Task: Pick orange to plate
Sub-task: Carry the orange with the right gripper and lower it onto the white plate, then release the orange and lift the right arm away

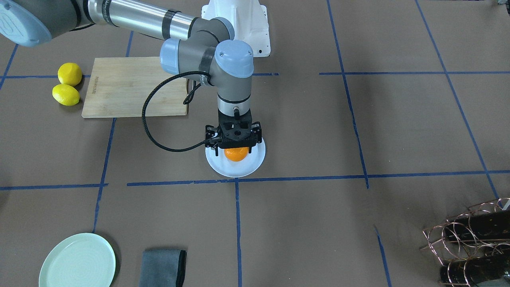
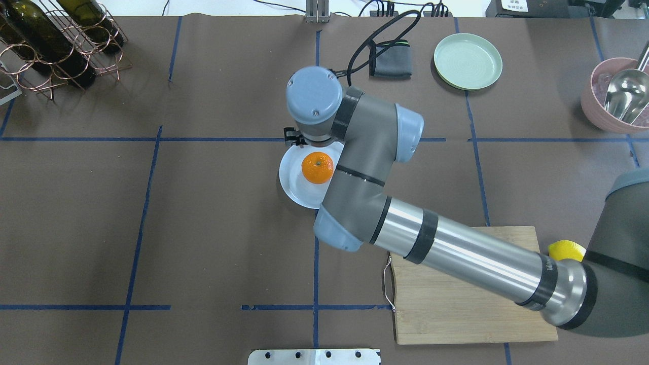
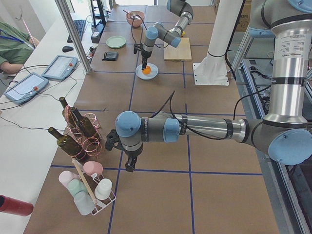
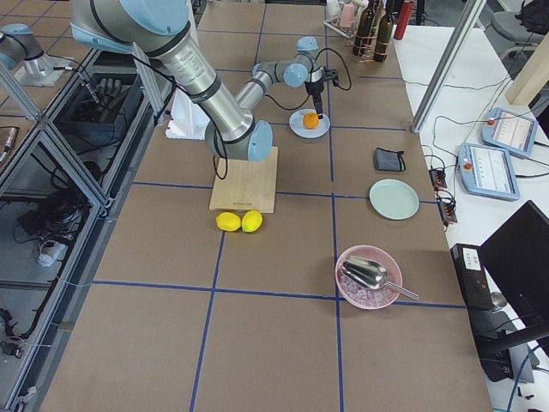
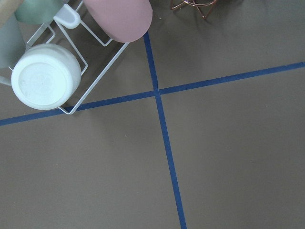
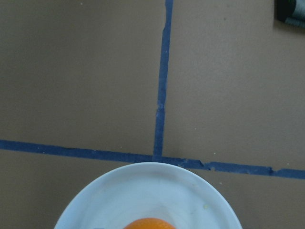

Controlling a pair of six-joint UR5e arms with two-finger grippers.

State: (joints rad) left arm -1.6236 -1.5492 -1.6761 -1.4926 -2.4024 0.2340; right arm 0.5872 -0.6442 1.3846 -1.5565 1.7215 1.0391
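Observation:
The orange (image 1: 236, 154) rests on the white plate (image 1: 255, 161) near the middle of the table, also seen from above as orange (image 2: 317, 167) on plate (image 2: 290, 177). My right gripper (image 1: 233, 150) stands upright directly over the fruit, its dark fingers on either side with a gap to the peel, so it looks open. The right wrist view catches only the plate's rim (image 6: 147, 168) and a sliver of orange (image 6: 148, 223). My left gripper (image 3: 129, 167) hangs far off by the cup rack; I cannot tell its state.
Two lemons (image 1: 66, 84) lie beside a wooden cutting board (image 1: 131, 85). A mint-green plate (image 1: 77, 261) and a grey cloth (image 1: 163, 268) sit at the operators' edge. A bottle rack (image 1: 472, 243), a pink bowl with scoop (image 2: 621, 94) and a cup rack (image 5: 52, 62) stand at the table's edges.

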